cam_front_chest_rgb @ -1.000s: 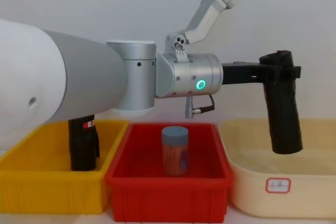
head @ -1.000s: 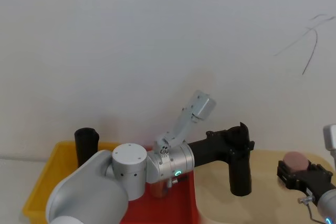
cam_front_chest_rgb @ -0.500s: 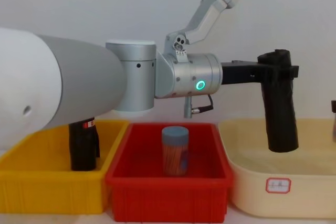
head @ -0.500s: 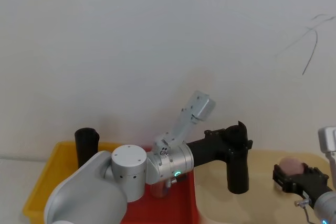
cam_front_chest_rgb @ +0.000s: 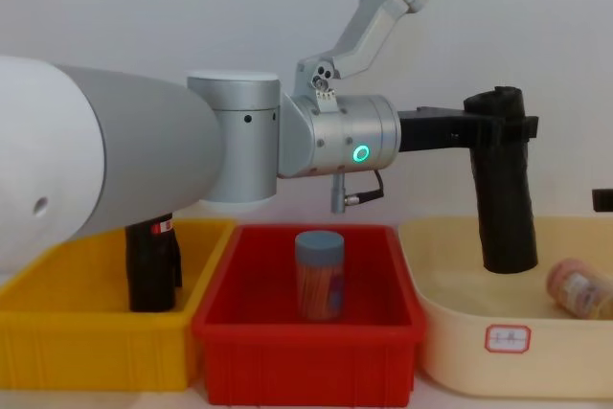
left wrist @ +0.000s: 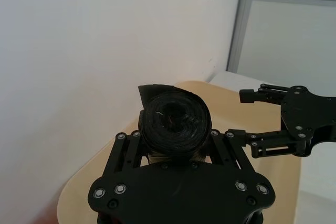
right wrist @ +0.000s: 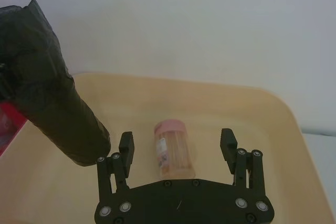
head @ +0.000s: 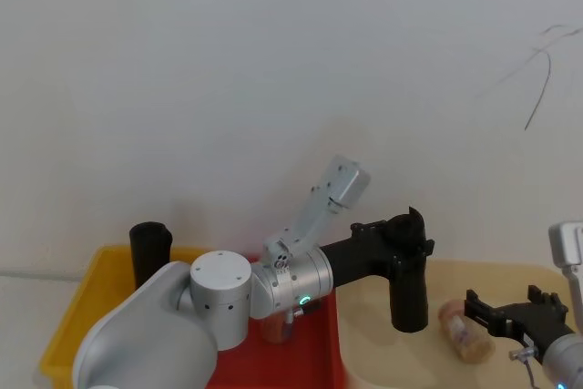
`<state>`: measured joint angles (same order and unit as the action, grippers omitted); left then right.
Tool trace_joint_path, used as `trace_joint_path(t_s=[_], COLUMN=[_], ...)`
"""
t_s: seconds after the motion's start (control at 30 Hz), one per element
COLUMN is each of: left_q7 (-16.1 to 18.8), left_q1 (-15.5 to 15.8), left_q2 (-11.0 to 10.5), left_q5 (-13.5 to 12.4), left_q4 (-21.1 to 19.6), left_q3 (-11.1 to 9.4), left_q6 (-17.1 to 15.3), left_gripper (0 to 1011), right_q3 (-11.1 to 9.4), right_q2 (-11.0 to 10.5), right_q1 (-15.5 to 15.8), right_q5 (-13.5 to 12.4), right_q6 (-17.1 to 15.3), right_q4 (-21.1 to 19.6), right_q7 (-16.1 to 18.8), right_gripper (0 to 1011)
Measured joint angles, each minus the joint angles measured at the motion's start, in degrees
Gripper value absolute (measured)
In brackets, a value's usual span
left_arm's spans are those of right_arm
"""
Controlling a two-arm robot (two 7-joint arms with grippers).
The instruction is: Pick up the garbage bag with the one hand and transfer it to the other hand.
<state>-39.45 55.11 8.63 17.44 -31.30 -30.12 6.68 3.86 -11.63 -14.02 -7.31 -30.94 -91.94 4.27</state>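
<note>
The garbage bag (head: 409, 281), a matte black roll, hangs upright over the left part of the beige tray (head: 364, 345). My left gripper (head: 404, 245), on the arm with the green ring, is shut on the roll's upper end. From the chest the garbage bag (cam_front_chest_rgb: 504, 198) shows with its lower end just above the tray floor, in the left gripper (cam_front_chest_rgb: 498, 127). My right gripper (head: 504, 307) is open, low over the tray's right part, apart from the bag. In the right wrist view the right gripper (right wrist: 177, 140) stands open above a lying jar, with the garbage bag (right wrist: 52, 95) off to one side.
A pink-lidded jar (head: 462, 334) lies on its side in the beige tray (cam_front_chest_rgb: 460, 356). The red bin (cam_front_chest_rgb: 306, 356) holds a grey-lidded jar (cam_front_chest_rgb: 319, 275). The yellow bin (cam_front_chest_rgb: 86, 356) holds a second black roll with a red-and-white label (cam_front_chest_rgb: 151, 270). A white wall is close behind.
My right gripper has opened and let go of the pink-lidded jar, which now lies in the beige tray. The left arm with the bag has drifted slightly left.
</note>
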Motion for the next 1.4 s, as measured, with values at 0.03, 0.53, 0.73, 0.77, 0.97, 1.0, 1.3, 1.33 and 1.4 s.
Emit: trace_joint_path(t_s=[0.03,0.53,0.73,0.77,0.97,1.0,1.3,1.33,1.4], left_q7=[0.0,0.2,0.3,0.3,0.3,0.3,0.3,0.3,0.3], left_q1=[0.0,-0.2,-0.2,-0.2,-0.3,-0.3,-0.3,-0.3,-0.3], left_q2=[0.0,-0.1,-0.2,-0.2,-0.2,-0.2,-0.2,-0.2,-0.2], left_q5=[0.0,-0.1,-0.2,-0.2,-0.2,-0.2,-0.2,-0.2,-0.2], left_q4=[0.0,-0.4,-0.5,-0.5,-0.5,-0.5,-0.6,-0.6,-0.6], left_q3=[0.0,0.1,0.2,0.2,0.2,0.2,0.2,0.2,0.2], left_q6=[0.0,0.0,0.0,0.0,0.0,0.0,0.0,0.0,0.0], left_gripper=[506,506,506,506,506,506,506,506,506], right_q3=[0.0,0.7,1.2,1.4,2.0,2.1,2.3,2.3,2.5], right_q2=[0.0,-1.8,-3.2,-3.5,-5.0,-5.2,-5.5,-5.5,-5.3], right_q1=[0.0,1.4,2.0,2.1,2.2,2.2,1.4,1.1,0.8], right_q5=[0.0,-1.3,-2.8,-3.2,-4.8,-5.1,-6.1,-6.2,-6.2], right_q6=[0.0,1.6,2.2,2.3,2.3,2.3,2.5,2.8,3.2], right_q4=[0.0,-2.2,-3.2,-3.3,-3.2,-3.1,-1.6,-1.2,-0.6], right_q7=[0.0,5.3,9.1,10.2,13.6,14.3,15.5,15.4,15.3], right_gripper=[1000,1000,1000,999,999,1000,1000,1000,1000])
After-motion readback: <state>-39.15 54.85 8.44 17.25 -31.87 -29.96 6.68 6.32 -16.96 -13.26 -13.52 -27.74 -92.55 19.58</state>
